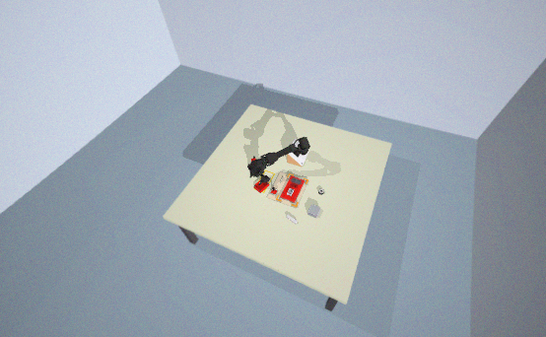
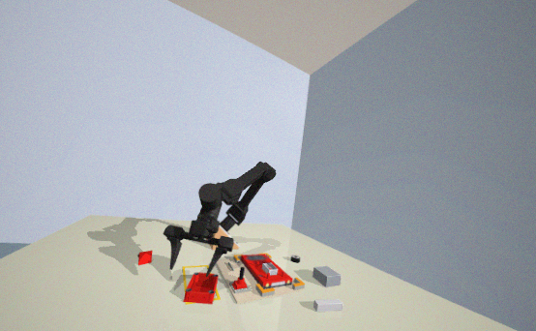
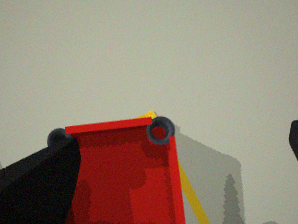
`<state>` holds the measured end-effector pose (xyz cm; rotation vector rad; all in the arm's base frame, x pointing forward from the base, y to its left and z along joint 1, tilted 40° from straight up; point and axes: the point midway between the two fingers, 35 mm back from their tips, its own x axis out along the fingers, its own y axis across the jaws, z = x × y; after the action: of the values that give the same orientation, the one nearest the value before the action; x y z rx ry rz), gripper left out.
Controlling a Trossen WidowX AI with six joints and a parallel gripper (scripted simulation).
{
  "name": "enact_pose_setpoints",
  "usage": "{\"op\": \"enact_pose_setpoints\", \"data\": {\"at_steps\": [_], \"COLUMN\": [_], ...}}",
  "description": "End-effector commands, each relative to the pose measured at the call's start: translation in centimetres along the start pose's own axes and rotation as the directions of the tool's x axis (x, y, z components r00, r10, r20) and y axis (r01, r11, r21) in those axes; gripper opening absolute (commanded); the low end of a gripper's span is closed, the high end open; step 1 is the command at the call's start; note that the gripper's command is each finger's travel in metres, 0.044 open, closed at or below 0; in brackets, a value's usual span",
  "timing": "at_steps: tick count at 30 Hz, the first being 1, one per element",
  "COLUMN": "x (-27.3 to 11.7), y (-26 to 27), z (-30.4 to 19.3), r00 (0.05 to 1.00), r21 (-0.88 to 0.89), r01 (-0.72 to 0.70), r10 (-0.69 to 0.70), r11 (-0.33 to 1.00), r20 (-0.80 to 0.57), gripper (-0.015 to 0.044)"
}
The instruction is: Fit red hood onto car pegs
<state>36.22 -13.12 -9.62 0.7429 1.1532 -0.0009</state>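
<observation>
Hood (image 1: 261, 185) (image 2: 201, 289) (image 3: 115, 170) is red with dark blue-grey corner rings, outline (image 2: 184, 281) (image 3: 192, 197) by it is yellow, chassis (image 1: 296, 183) (image 2: 259, 266) is red with a grey engine block (image 1: 290, 192) (image 2: 270, 268) and orange-and-grey corner pieces (image 2: 265, 289). Arm (image 1: 279, 154) (image 2: 235, 189) and gripper (image 2: 191, 272) are plain black, tabletop (image 1: 230, 212) (image 2: 134, 300) pale cream-yellow, jig board (image 2: 245, 296) beige. Loose blocks (image 1: 314, 211) (image 2: 326, 276) look grey and off-white, small wheel-like part (image 1: 321, 191) (image 2: 295, 258) reads black, maybe with a lighter centre, too small to be sure.

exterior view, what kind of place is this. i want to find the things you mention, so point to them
Probably a plain-walled room set up as a robot assembly station: a black arm (image 1: 280, 155) (image 2: 235, 190) over a table (image 1: 220, 217) (image 2: 95, 310), a toy car chassis (image 1: 294, 183) (image 2: 259, 266) in a jig, and a red hood shell (image 1: 261, 186) (image 2: 201, 295) (image 3: 115, 185) beside it.
</observation>
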Motion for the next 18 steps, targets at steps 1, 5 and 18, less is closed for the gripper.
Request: {"op": "enact_pose_setpoints", "data": {"at_steps": [1, 5, 18], "x": [-0.6, -1.3, -3.5], "y": [0.5, 1.0, 2.5], "z": [-0.5, -1.3, -3.0], "r00": [0.991, 0.971, 0.914], "r21": [0.007, 0.01, 0.002], "r01": [-0.018, -0.04, -0.091], "r10": [0.017, 0.037, 0.083], "r11": [1.0, 0.999, 0.996], "r20": [0.131, 0.237, 0.396], "gripper": [0.044, 0.044, 0.044]}}
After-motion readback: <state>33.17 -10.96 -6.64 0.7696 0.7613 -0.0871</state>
